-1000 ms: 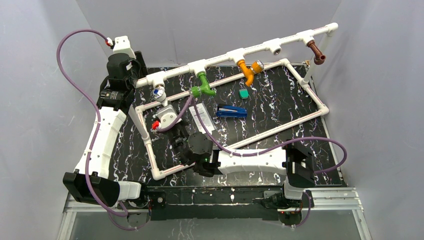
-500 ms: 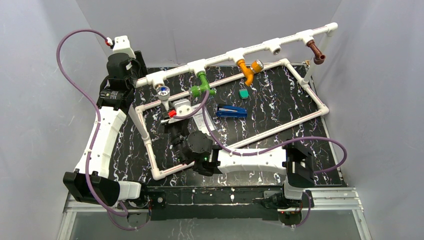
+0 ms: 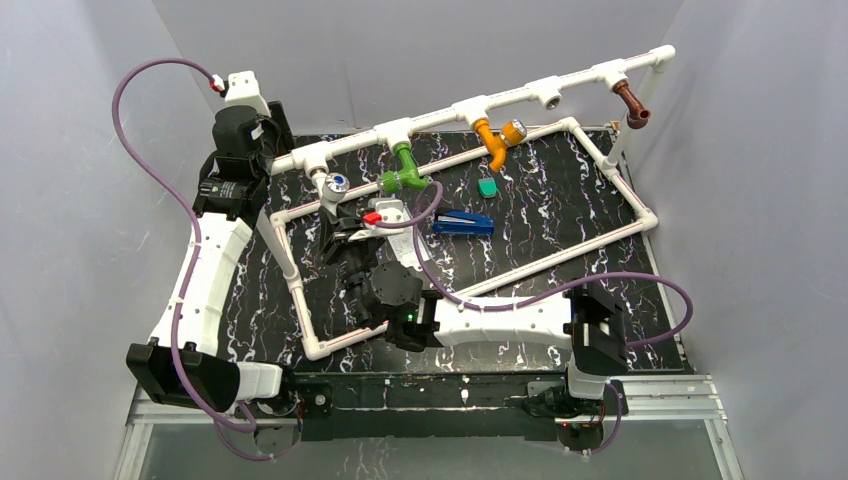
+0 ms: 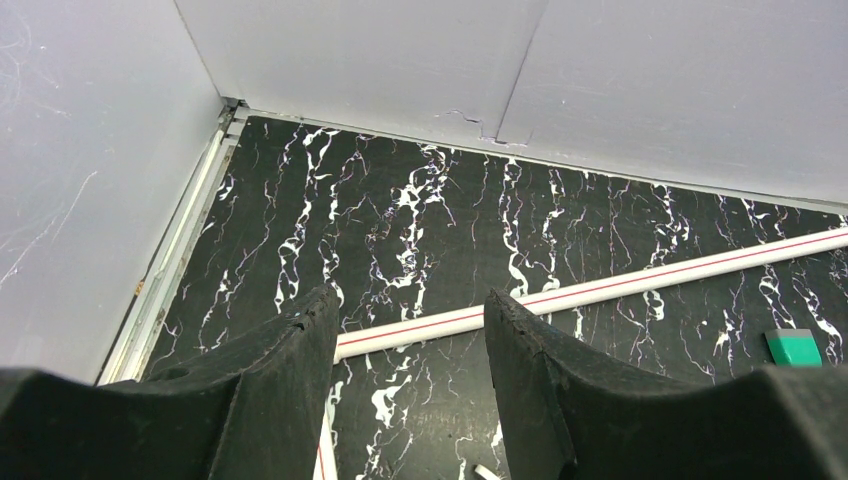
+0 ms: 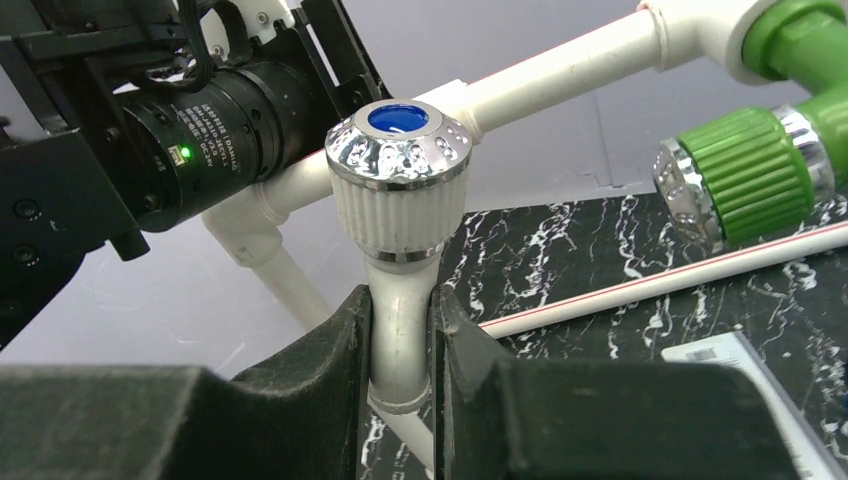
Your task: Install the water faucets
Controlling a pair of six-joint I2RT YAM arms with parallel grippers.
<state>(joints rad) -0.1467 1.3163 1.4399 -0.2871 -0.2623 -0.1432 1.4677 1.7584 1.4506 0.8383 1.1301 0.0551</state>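
Observation:
A white faucet [image 5: 400, 160] with a chrome knob and blue cap hangs under the left tee [image 3: 315, 157] of the white pipe frame [image 3: 440, 112]. My right gripper [image 5: 400, 298] is shut on its white body below the knob; in the top view the faucet [image 3: 333, 185] shows just above that wrist. Green [image 3: 405, 172], orange [image 3: 497, 140] and brown [image 3: 632, 105] faucets sit in other tees along the rail. The left gripper [image 4: 410, 305] stands open over the table's back left area with nothing between its fingers.
One tee [image 3: 548, 95] between the orange and brown faucets has a bare opening. A blue stapler [image 3: 463, 222], a small green block [image 3: 488, 187] and a white card [image 5: 740, 385] lie inside the frame's floor pipes [image 4: 600, 290]. The left arm's black body [image 5: 150, 130] is to the left of the white faucet.
My right wrist has turned, its red-tipped camera mount swinging from lower left up toward the right, and the white faucet's knob has rotated with it. The left arm has not moved.

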